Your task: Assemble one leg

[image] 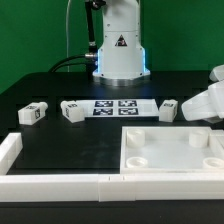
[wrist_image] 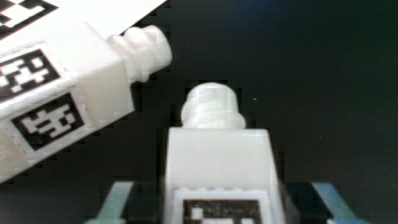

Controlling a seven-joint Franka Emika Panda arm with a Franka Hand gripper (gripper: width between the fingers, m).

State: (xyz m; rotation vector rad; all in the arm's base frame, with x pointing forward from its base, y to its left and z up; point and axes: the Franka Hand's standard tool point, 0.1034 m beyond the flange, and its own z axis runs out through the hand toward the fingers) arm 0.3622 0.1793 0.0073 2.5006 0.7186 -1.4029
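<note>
The two-finger gripper [wrist_image: 222,192] is holding a small stubby white plastic leg [wrist_image: 221,150] between its grey-green fingers [wrist_image: 128,202]; the jaws are standing only as wide as this leg and are pressing on both its sides; the rounded ribbed tip of the leg is pointing away from the wrist, over the black table [wrist_image: 329,80]. A black-and-white square marker tag is showing on the leg's upper face; the picture edge is cutting it off and the pattern is blurred, so no letters can be read. Just beside it a second white plastic leg [wrist_image: 80,80] is lying at a slant and showing several tags; whether the two are touching I cannot tell.

In the exterior view the white arm end [image: 205,100] is showing at the exterior view's right edge, partly cut off, and is hiding the held leg. The second leg [image: 168,109] is lying just beside it, at one end of the thin flat marker board [image: 113,107]. A third white leg [image: 72,111] and a fourth white leg [image: 33,113] are lying at the exterior view's left of that board. The large flat white square panel [image: 165,148], with raised rim and round sockets, is lying nearer the camera, also cut off. The white robot base [image: 119,55] is bearing a black triangle sign, which is too small to read.
</note>
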